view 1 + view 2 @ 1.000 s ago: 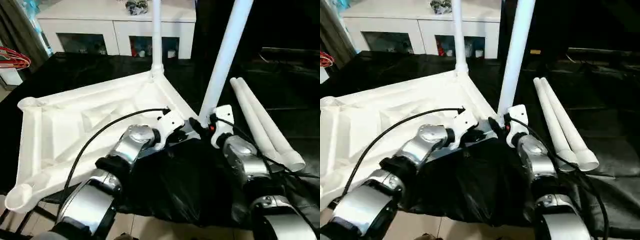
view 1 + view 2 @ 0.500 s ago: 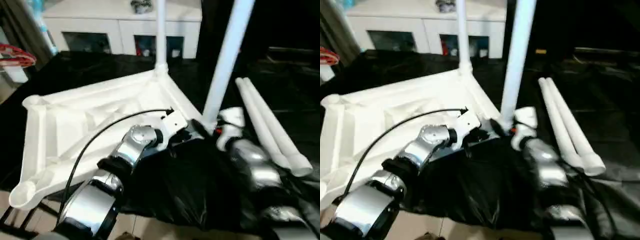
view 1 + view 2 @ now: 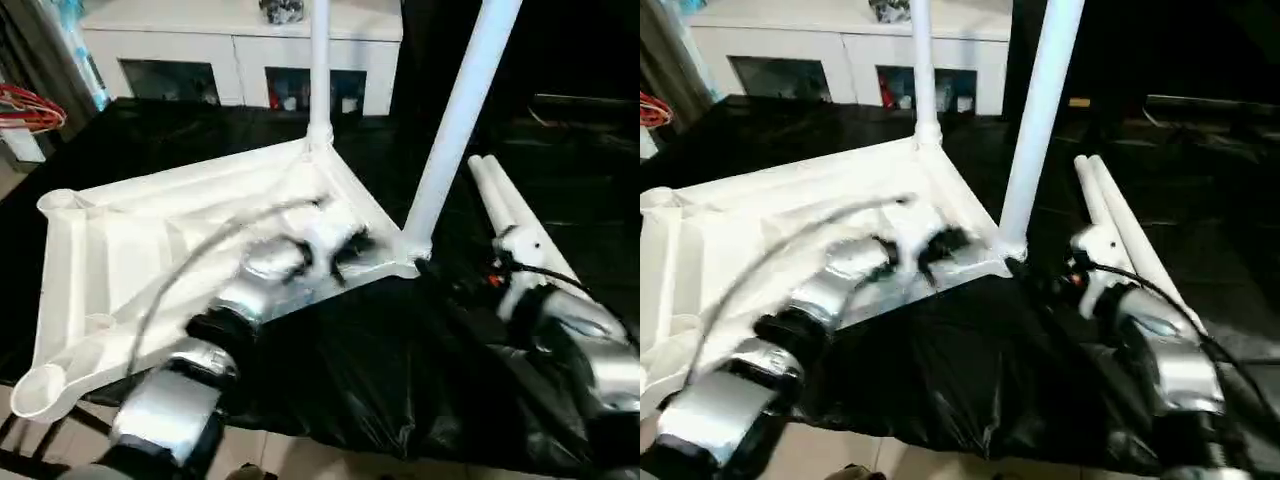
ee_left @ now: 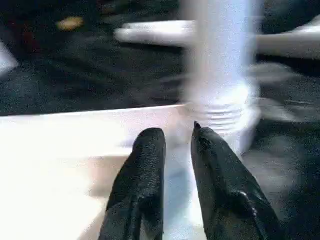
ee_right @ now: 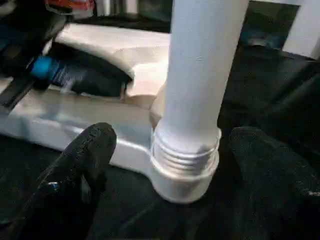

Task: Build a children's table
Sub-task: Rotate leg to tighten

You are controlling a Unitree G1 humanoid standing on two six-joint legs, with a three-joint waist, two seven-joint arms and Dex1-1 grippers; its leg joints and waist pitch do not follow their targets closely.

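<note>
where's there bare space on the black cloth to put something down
Bare black cloth lies between the cabinet and the upturned tabletop. Crowded: the near corner leg with both grippers, and the two loose legs beside it.

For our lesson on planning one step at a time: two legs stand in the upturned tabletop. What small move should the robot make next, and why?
Probably reach the right gripper, open by the near leg, toward the two loose legs lying beside it on the black cover. Two corner sockets are unfilled, and the tabletop lies underside up, ready.

White table top (image 3: 150, 240) lies underside-up, two legs (image 3: 455, 120) standing in corner sockets, two spare legs (image 3: 520, 215) lying beside.
</note>
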